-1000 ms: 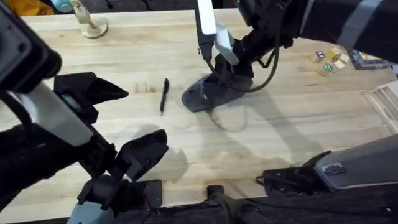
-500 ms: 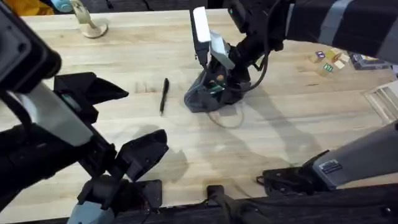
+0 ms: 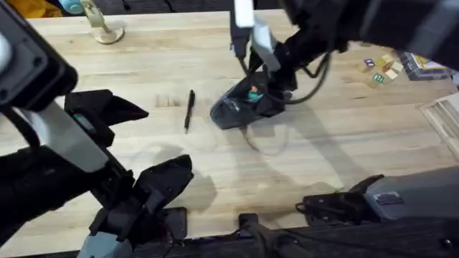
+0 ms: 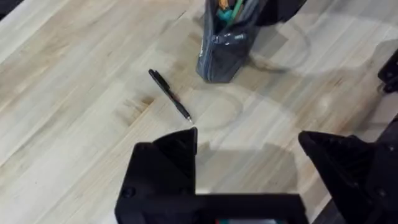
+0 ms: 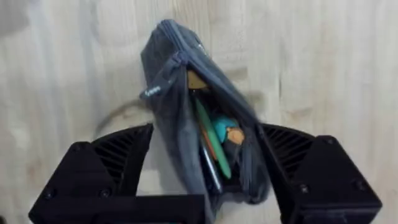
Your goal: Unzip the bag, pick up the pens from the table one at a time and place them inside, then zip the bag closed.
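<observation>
The grey bag (image 3: 233, 111) lies at the table's (image 3: 323, 150) middle with its zipper open. Inside the bag (image 5: 180, 112) I see a green pen (image 5: 208, 137) among teal and orange items. My right gripper (image 3: 264, 87) reaches in from the far right. The right gripper (image 5: 205, 130) is open and straddles the bag's right end, with its fingers (image 5: 106, 168) on either side. One thin black pen (image 3: 189, 109) lies on the wood left of the bag. My left gripper (image 3: 140, 143) hovers open and empty, nearer than the pen (image 4: 169, 94) and the bag (image 4: 227, 46).
A wooden stand (image 3: 100, 27) sits at the far left corner. Small coloured blocks (image 3: 380, 72) lie at the far right, and a clear tray (image 3: 445, 115) sits at the right edge. A thin loop (image 3: 264, 140) of shadow lies on the wood beside the bag.
Half a second ago the bag was pulled upright under the right gripper; now it has settled lower, with its open mouth showing. The left arm has hardly moved.
</observation>
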